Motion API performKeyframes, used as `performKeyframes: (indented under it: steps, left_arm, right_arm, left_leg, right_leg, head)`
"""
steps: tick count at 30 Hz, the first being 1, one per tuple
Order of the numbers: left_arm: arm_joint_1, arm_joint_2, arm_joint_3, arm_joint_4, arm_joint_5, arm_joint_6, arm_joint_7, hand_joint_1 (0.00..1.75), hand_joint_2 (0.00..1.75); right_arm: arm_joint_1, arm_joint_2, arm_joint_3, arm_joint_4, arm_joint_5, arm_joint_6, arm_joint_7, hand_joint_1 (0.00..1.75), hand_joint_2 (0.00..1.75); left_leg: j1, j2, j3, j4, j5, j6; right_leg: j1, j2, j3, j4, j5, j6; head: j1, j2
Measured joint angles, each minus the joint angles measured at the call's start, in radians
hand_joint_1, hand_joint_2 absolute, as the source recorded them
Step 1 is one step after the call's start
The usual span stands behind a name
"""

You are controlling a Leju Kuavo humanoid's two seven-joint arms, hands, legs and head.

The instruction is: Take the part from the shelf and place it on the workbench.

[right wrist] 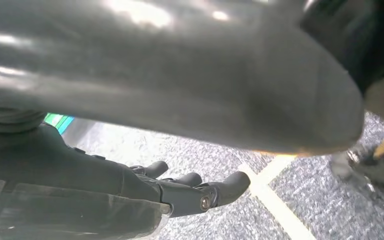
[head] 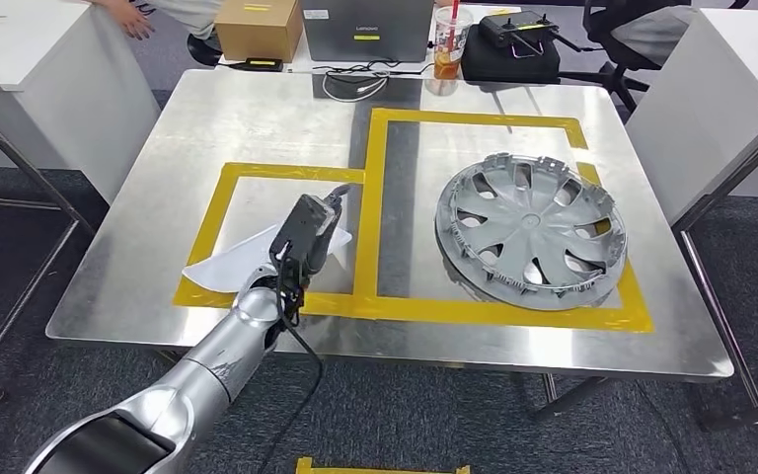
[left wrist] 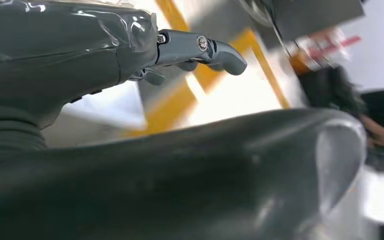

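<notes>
Workbench (head: 257, 118) of steel, yellow tape (head: 375, 197) outlines, on grey carpet (head: 20, 227).

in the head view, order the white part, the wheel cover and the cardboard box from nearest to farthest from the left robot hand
1. White part: lies under and beside the left robot hand, inside the left yellow-taped square.
2. Wheel cover: to the hand's right, in the larger taped area.
3. Cardboard box: beyond the table's far edge.

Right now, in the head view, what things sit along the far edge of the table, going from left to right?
Brown cardboard box → grey laptop-like case → clear plastic cup with orange drink → black bag with a black controller on top.
</notes>
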Motion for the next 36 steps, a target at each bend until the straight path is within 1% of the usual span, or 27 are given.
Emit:
performKeyframes:
  steps: [1,2,3,5,6,7,9,11,13,15,16,17,18,20,21,22,24,26,27,28,30,31,32,33,34,35,36]
  left_arm:
    - [0.021,-0.001,-0.002,-0.047,0.09,-0.055,0.005,0.0,0.0]
    - [0.043,0.0,-0.005,-0.097,0.175,-0.101,0.013,0.0,0.0]
    - [0.062,0.002,-0.012,-0.15,0.254,-0.137,0.023,0.0,0.0]
    - [0.092,0.011,-0.033,-0.257,0.387,-0.185,0.034,0.0,0.0]
    - [0.105,0.019,-0.048,-0.312,0.449,-0.206,0.034,0.0,0.0]
    - [0.119,0.029,-0.064,-0.368,0.5,-0.224,0.031,0.0,0.0]
    - [0.15,0.051,-0.099,-0.477,0.577,-0.251,0.023,0.0,0.0]
    - [0.179,0.073,-0.127,-0.572,0.619,-0.266,0.012,0.0,0.0]
    - [0.204,0.094,-0.144,-0.65,0.636,-0.272,-0.003,0.0,0.0]
    - [0.235,0.117,-0.157,-0.709,0.629,-0.264,-0.024,0.0,0.0]
    - [0.254,0.129,-0.161,-0.734,0.621,-0.258,-0.036,0.0,0.0]
    - [0.274,0.14,-0.165,-0.754,0.611,-0.252,-0.049,0.0,0.0]
    - [0.293,0.153,-0.168,-0.774,0.6,-0.245,-0.064,0.0,0.0]
    - [0.321,0.179,-0.175,-0.811,0.578,-0.232,-0.098,0.0,0.0]
    - [0.33,0.193,-0.179,-0.824,0.563,-0.221,-0.116,0.0,0.0]
    - [0.337,0.206,-0.181,-0.834,0.547,-0.206,-0.134,0.0,0.0]
    - [0.354,0.231,-0.183,-0.846,0.494,-0.157,-0.165,0.0,0.0]
    - [0.376,0.25,-0.182,-0.856,0.423,-0.085,-0.187,0.0,0.0]
    - [0.384,0.257,-0.182,-0.859,0.389,-0.052,-0.193,0.0,0.0]
    - [0.392,0.263,-0.182,-0.861,0.363,-0.026,-0.197,0.0,0.0]
    - [0.41,0.274,-0.181,-0.861,0.33,0.005,-0.202,0.0,0.0]
    - [0.422,0.281,-0.181,-0.861,0.32,0.015,-0.204,0.0,0.0]
    - [0.433,0.288,-0.179,-0.861,0.316,0.019,-0.206,0.0,0.0]
    - [0.443,0.293,-0.178,-0.861,0.314,0.018,-0.209,0.0,0.0]
    - [0.452,0.299,-0.176,-0.861,0.315,0.015,-0.212,0.0,0.0]
    - [0.459,0.304,-0.174,-0.861,0.315,0.009,-0.214,0.0,0.0]
    - [0.466,0.309,-0.171,-0.862,0.316,0.002,-0.217,0.0,0.0]
  right_arm:
    - [0.003,-0.006,-0.001,0.0,0.005,0.012,-0.007,0.0,0.0]
    - [0.005,-0.014,-0.002,0.0,0.011,0.027,-0.015,0.0,0.0]
    - [0.008,-0.023,-0.002,0.0,0.015,0.042,-0.025,0.0,0.0]
    - [0.012,-0.039,-0.006,0.0,0.015,0.061,-0.042,0.0,0.0]
    - [0.016,-0.046,-0.01,0.0,0.012,0.064,-0.051,0.0,0.0]
    - [0.021,-0.049,-0.014,0.0,0.006,0.065,-0.06,0.0,0.0]
    - [0.038,-0.053,-0.023,0.0,-0.007,0.065,-0.079,0.0,0.0]
    - [0.056,-0.054,-0.033,0.0,-0.018,0.063,-0.096,0.0,0.0]
    - [0.071,-0.054,-0.042,0.0,-0.029,0.058,-0.111,0.0,0.0]
    - [0.084,-0.054,-0.049,0.001,-0.04,0.053,-0.124,0.0,0.0]
    - [0.091,-0.054,-0.053,0.001,-0.045,0.052,-0.13,0.0,0.0]
    - [0.097,-0.054,-0.057,0.001,-0.049,0.051,-0.135,0.0,0.0]
    - [0.103,-0.054,-0.061,0.001,-0.055,0.051,-0.139,0.0,0.0]
    - [0.11,-0.051,-0.067,0.002,-0.065,0.05,-0.145,0.0,0.0]
    - [0.112,-0.048,-0.07,0.002,-0.071,0.049,-0.146,0.0,0.0]
    - [0.113,-0.046,-0.073,0.002,-0.077,0.048,-0.146,0.0,0.0]
    - [0.118,-0.043,-0.08,0.002,-0.089,0.045,-0.147,0.0,0.0]
    - [0.124,-0.041,-0.088,0.002,-0.101,0.042,-0.147,0.0,0.0]
    - [0.126,-0.04,-0.091,0.002,-0.106,0.041,-0.147,0.0,0.0]
    - [0.128,-0.039,-0.093,0.003,-0.11,0.04,-0.147,0.0,0.0]
    - [0.13,-0.039,-0.097,0.004,-0.115,0.037,-0.147,0.0,0.0]
    - [0.131,-0.039,-0.098,0.004,-0.116,0.036,-0.147,0.0,0.0]
    - [0.133,-0.039,-0.099,0.005,-0.116,0.036,-0.147,0.0,0.0]
    - [0.134,-0.039,-0.1,0.006,-0.116,0.036,-0.147,0.0,0.0]
    - [0.134,-0.04,-0.1,0.007,-0.116,0.036,-0.147,0.0,0.0]
    - [0.134,-0.04,-0.1,0.008,-0.116,0.037,-0.147,0.0,0.0]
    - [0.133,-0.041,-0.1,0.008,-0.116,0.038,-0.147,0.0,0.0]
  left_leg:
    - [-0.001,0.0,0.0,0.0,-0.001,0.0]
    - [-0.001,-0.001,0.0,0.001,-0.001,0.0]
    - [-0.001,-0.002,0.0,0.003,-0.002,-0.001]
    - [-0.002,-0.004,-0.002,0.01,-0.007,-0.007]
    - [-0.005,-0.004,-0.004,0.016,-0.011,-0.012]
    - [-0.007,-0.005,-0.006,0.021,-0.014,-0.016]
    - [-0.009,-0.004,-0.008,0.026,-0.019,-0.022]
    - [-0.005,-0.003,-0.014,0.039,-0.031,-0.03]
    - [-0.001,-0.002,-0.046,0.114,-0.078,-0.043]
    - [0.003,-0.002,-0.107,0.248,-0.141,-0.052]
    - [0.005,-0.002,-0.132,0.299,-0.157,-0.053]
    - [0.005,-0.002,-0.142,0.318,-0.156,-0.053]
    - [0.005,-0.002,-0.132,0.294,-0.136,-0.05]
    - [0.002,-0.002,-0.063,0.156,-0.072,-0.036]
    - [-0.001,-0.001,-0.029,0.09,-0.05,-0.029]
    - [-0.004,0.0,-0.008,0.048,-0.04,-0.024]
    - [-0.011,0.003,0.002,0.029,-0.04,-0.019]
    - [-0.007,0.003,0.014,0.013,-0.031,-0.01]
    - [-0.005,0.003,0.021,0.004,-0.025,-0.005]
    - [-0.002,0.004,0.027,-0.005,-0.02,-0.001]
    - [-0.004,0.004,0.027,-0.007,-0.017,0.003]
    - [-0.005,0.004,0.026,-0.006,-0.017,0.003]
    - [-0.006,0.004,0.026,-0.006,-0.017,0.003]
    - [-0.006,0.003,0.026,-0.004,-0.018,0.002]
    - [-0.006,0.002,0.025,-0.002,-0.019,0.0]
    - [-0.006,0.001,0.025,0.003,-0.021,-0.003]
    - [-0.008,0.0,0.023,0.009,-0.025,-0.008]
  right_leg:
    - [-0.001,0.0,-0.024,0.044,-0.011,0.004]
    - [-0.001,0.0,-0.029,0.052,-0.007,0.011]
    - [-0.003,-0.001,-0.014,0.017,0.013,0.021]
    - [-0.006,-0.003,0.054,-0.127,0.069,0.036]
    - [-0.006,-0.004,0.084,-0.186,0.089,0.034]
    - [-0.005,-0.004,0.102,-0.22,0.098,0.028]
    - [-0.002,-0.002,0.11,-0.23,0.101,0.01]
    - [-0.004,-0.003,0.112,-0.231,0.101,-0.001]
    - [-0.008,-0.003,0.116,-0.232,0.101,-0.01]
    - [-0.007,-0.002,0.117,-0.232,0.099,-0.015]
    - [-0.006,-0.002,0.117,-0.232,0.099,-0.016]
    - [-0.005,-0.001,0.117,-0.232,0.098,-0.017]
    - [-0.003,-0.001,0.118,-0.232,0.098,-0.017]
    - [0.0,0.002,0.121,-0.232,0.098,-0.017]
    - [0.003,0.003,0.121,-0.232,0.097,-0.016]
    - [0.005,0.003,0.12,-0.233,0.097,-0.014]
    - [0.005,0.003,0.121,-0.235,0.097,-0.007]
    - [0.005,0.001,0.121,-0.232,0.094,0.002]
    - [0.005,0.0,0.113,-0.214,0.083,0.003]
    - [0.006,-0.001,0.095,-0.175,0.063,0.001]
    - [0.004,-0.001,0.032,-0.043,0.006,-0.004]
    - [0.003,-0.001,0.003,0.017,-0.013,-0.003]
    - [0.002,-0.001,-0.012,0.047,-0.019,0.002]
    - [0.001,-0.001,-0.007,0.035,-0.008,0.011]
    - [-0.001,-0.002,0.019,-0.019,0.016,0.02]
    - [-0.003,-0.003,0.057,-0.096,0.044,0.027]
    - [-0.003,-0.003,0.093,-0.163,0.067,0.028]
  head:
    - [0.0,0.0]
    - [0.0,0.0]
    - [0.0,0.0]
    - [0.001,0.0]
    - [0.0,0.0]
    - [0.0,0.0]
    - [-0.001,0.0]
    - [-0.001,0.0]
    - [-0.003,0.0]
    - [-0.004,0.0]
    - [-0.004,0.0]
    - [-0.004,0.0]
    - [-0.004,0.0]
    - [-0.004,0.0]
    - [-0.003,0.0]
    - [-0.004,0.0]
    - [-0.004,0.0]
    - [-0.003,0.0]
    - [-0.002,0.0]
    - [-0.001,0.0]
    - [-0.001,0.0]
    - [-0.001,0.0]
    - [-0.001,0.0]
    - [-0.001,0.0]
    - [-0.001,0.0]
    - [-0.001,0.0]
    - [-0.001,0.0]
